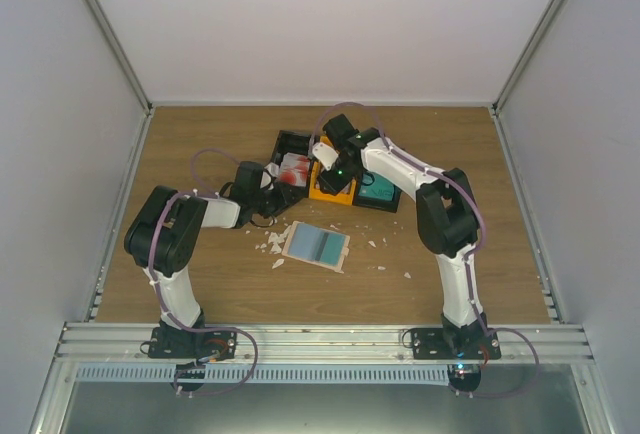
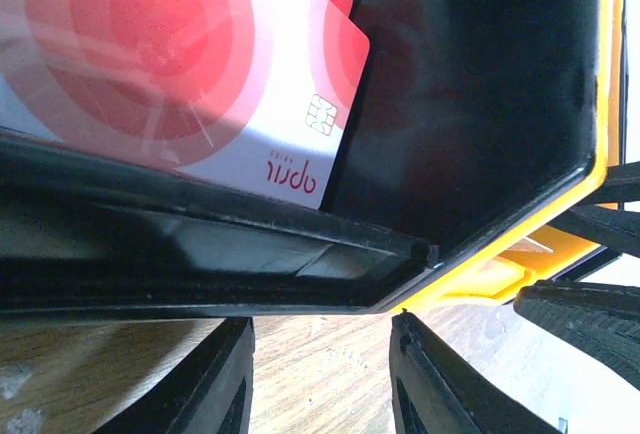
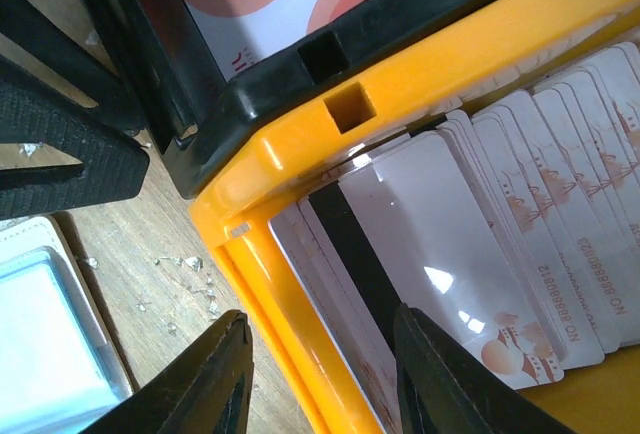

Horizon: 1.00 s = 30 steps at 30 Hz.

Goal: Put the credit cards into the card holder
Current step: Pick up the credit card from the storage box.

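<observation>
Credit cards [image 3: 480, 254], pale with light orange print, stacked overlapping in the orange bin [image 3: 270, 169]; right jaws held apart and empty, poised across the bin's near wall, one jaw over the cards, the other outside over the desk [image 1: 320, 299]. Left jaws parted, nothing gripped, set low at the outer rim of the black bin [image 2: 200, 254], in which red-and-white cards [image 2: 180, 74] are leaned. Step judged: picking of a card, none yet lifted. Next move judged to call for a shift inside the orange wall and closure on a single card's edge. Card holder [image 1: 317, 245] laid open on the desk, near the bins on the arms' side, white scraps [image 1: 270, 244] beside it. Room: both pairs of jaws crowded at the bins' shared corner; open desk between bins and holder.
</observation>
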{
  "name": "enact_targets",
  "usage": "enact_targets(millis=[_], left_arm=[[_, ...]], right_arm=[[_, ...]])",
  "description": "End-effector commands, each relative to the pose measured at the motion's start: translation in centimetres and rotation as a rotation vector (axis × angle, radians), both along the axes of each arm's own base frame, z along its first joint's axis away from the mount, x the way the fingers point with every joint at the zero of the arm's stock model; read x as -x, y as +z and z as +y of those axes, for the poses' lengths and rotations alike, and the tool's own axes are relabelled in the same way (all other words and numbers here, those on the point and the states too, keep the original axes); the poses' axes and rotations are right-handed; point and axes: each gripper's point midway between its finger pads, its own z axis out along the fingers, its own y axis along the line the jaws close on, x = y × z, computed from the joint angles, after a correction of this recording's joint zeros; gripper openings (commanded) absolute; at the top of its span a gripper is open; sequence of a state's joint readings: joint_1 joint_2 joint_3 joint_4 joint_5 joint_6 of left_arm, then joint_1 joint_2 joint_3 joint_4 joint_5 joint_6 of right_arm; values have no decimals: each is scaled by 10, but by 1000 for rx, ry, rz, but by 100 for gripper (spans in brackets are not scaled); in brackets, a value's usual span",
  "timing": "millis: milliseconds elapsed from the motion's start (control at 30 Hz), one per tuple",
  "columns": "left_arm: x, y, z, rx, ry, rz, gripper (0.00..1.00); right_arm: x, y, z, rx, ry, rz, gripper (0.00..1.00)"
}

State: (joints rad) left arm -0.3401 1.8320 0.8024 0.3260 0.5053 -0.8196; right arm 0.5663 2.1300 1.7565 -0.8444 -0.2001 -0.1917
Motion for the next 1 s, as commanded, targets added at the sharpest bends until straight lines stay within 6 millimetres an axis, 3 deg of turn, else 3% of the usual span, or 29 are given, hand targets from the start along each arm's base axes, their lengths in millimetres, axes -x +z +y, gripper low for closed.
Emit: enact_targets(millis=[0,200,433,700,967], left_arm=[[-9,7,-8,14,-24,-46,40],[-9,7,-8,17,-26,-47,40],[-9,9,-9,18,-27,-49,40],[-8,22,-9,38,-23,-80,41],[7,72,-2,84,-5,-210,48]], right_arm=[[1,-14,0,9,30,18,40],[-1,-18,0,12,31,16,20],[-6,-1,-1,13,18,-28,4],[-11,39,-7,1,8,-124,3],[-2,104,0,-146,1,-250,0]])
